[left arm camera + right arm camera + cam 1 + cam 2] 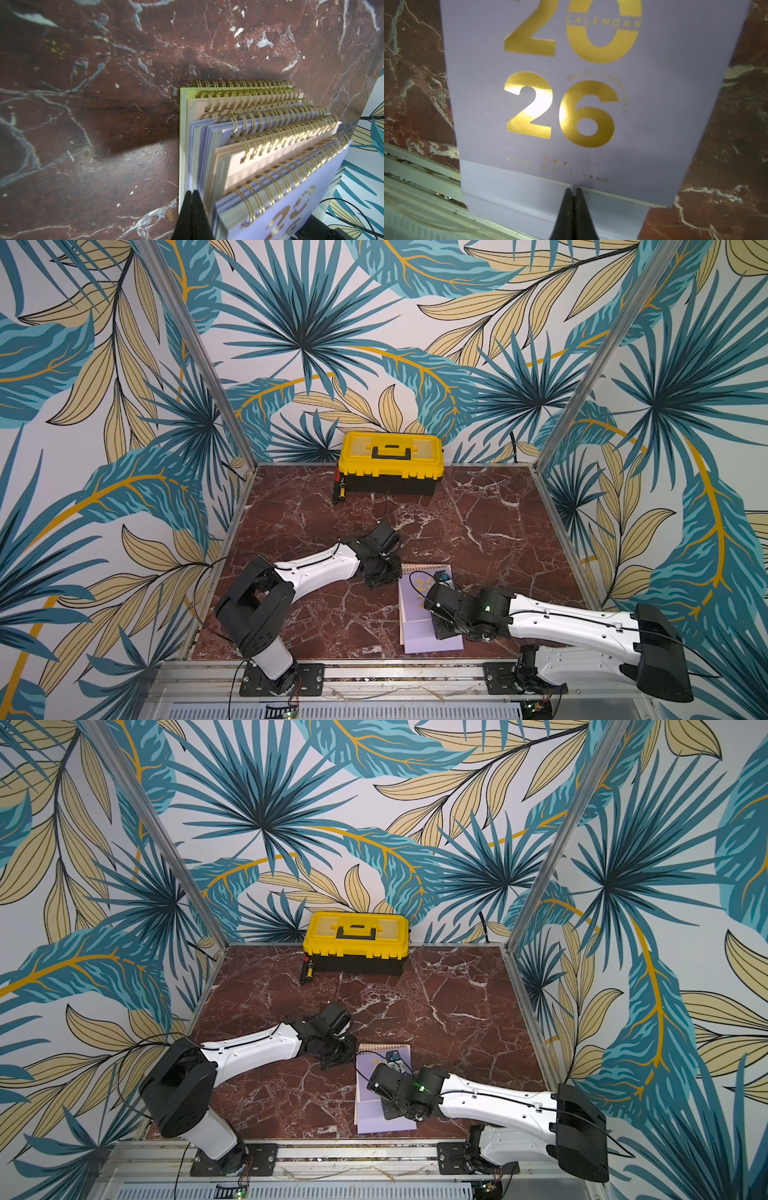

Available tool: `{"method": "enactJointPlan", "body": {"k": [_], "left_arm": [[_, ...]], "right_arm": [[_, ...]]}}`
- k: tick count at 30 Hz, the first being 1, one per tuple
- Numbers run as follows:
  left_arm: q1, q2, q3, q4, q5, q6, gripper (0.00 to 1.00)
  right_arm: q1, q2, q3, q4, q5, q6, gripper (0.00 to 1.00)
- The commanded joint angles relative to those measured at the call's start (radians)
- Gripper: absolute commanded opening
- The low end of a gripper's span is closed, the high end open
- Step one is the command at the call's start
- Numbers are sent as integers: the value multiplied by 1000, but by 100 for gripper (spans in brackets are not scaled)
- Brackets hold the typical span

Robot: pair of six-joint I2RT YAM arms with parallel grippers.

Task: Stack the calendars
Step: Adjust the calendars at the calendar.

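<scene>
Lilac calendar w/ gold numerals

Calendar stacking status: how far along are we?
Done: one stack of six, lime green calendar lowest, lilac calendar on top. In hand: nothing gripped; left pincer is shut at the stack's side, right pincer shut at the top cover's edge. Left: spiral bindings are staggered, so probably only squaring up.

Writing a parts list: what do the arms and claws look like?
Both the left arm and right arm have glossy white shells between bulky black joints, with a thin black cable running along each. A small green light glows on the right arm's wrist. The left claw and right claw are slim, tapering and black.
</scene>
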Motion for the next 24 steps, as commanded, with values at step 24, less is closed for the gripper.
{"method": "enactJointPlan", "body": {"k": [24], "left_arm": [[4, -9, 1, -15, 3, 13, 0]], "right_arm": [[61, 148, 67, 155, -63, -60, 0]]}}
